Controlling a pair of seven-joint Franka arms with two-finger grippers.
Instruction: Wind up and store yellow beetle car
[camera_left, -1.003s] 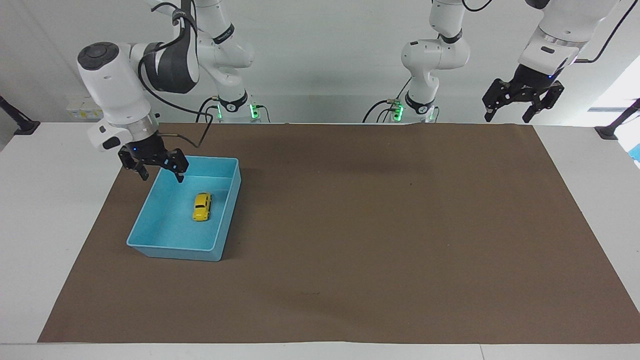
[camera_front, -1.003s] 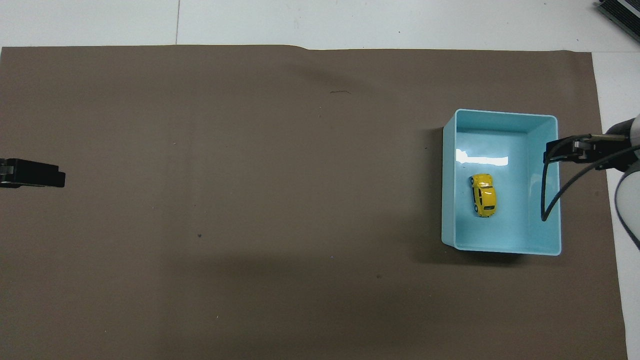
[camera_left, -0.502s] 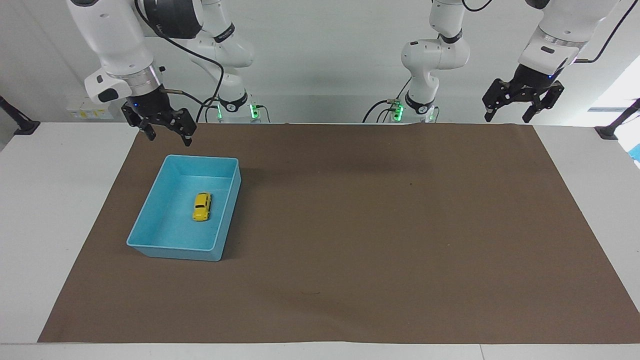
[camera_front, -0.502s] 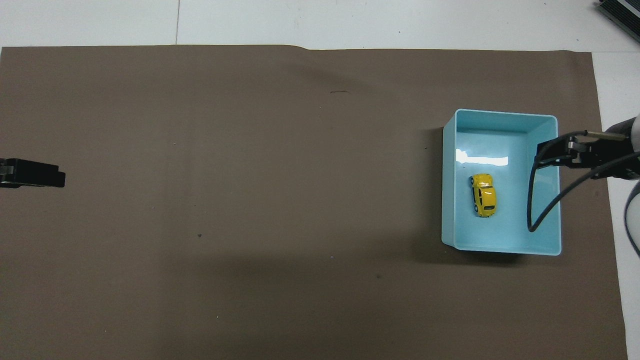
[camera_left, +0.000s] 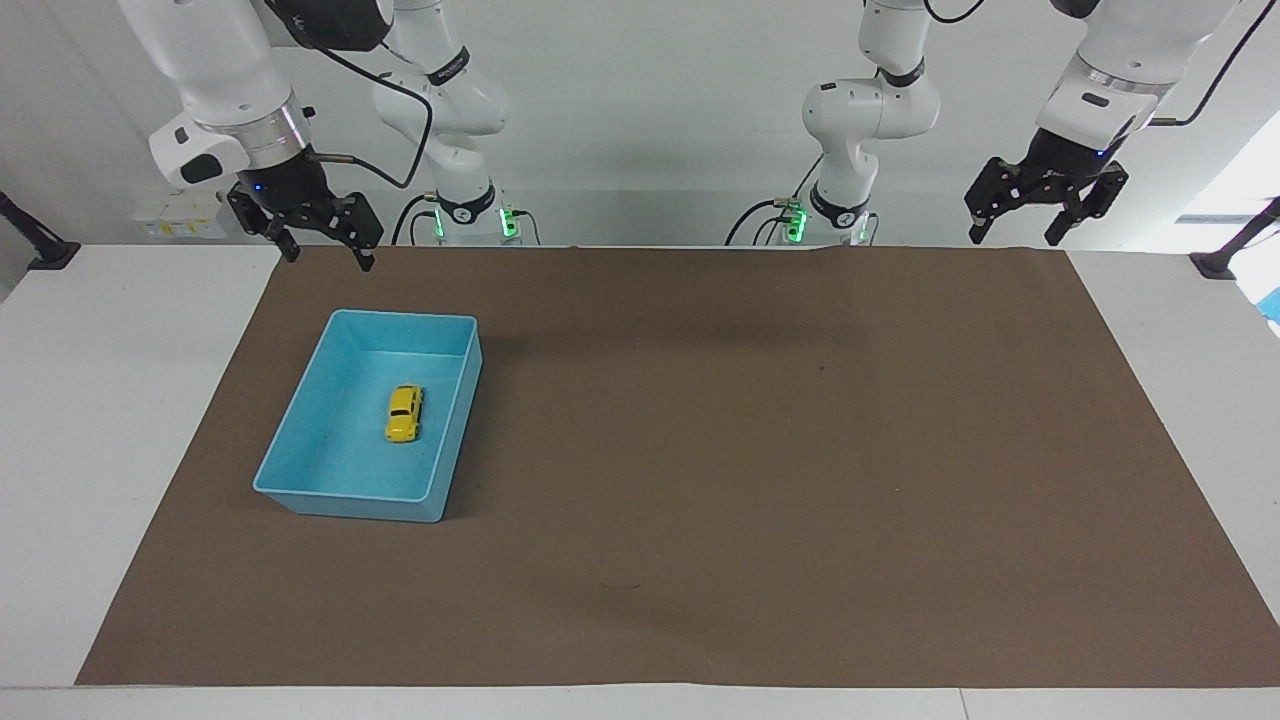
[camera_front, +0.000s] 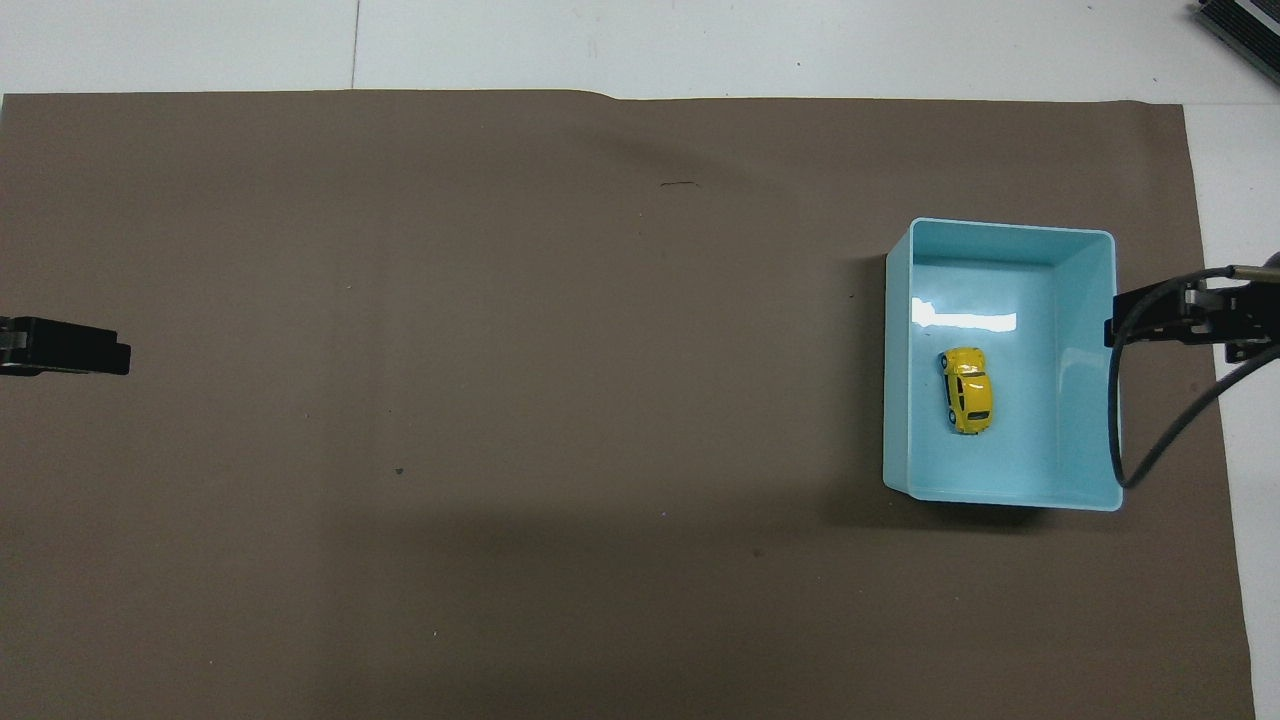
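The yellow beetle car (camera_left: 405, 413) lies in the light-blue bin (camera_left: 300, 455), its long axis running toward the robots, below the empty, spread jaws of the right gripper (camera_left: 318, 250), the nearer one, while the left gripper (camera_left: 1016, 236) waits, spread, well apart.

You face the robots from high across the worktop (camera_left: 60, 420); your overhead view looks steeply down. Both share the brown mat (camera_left: 760, 480) and blue bin (camera_left: 300, 498).
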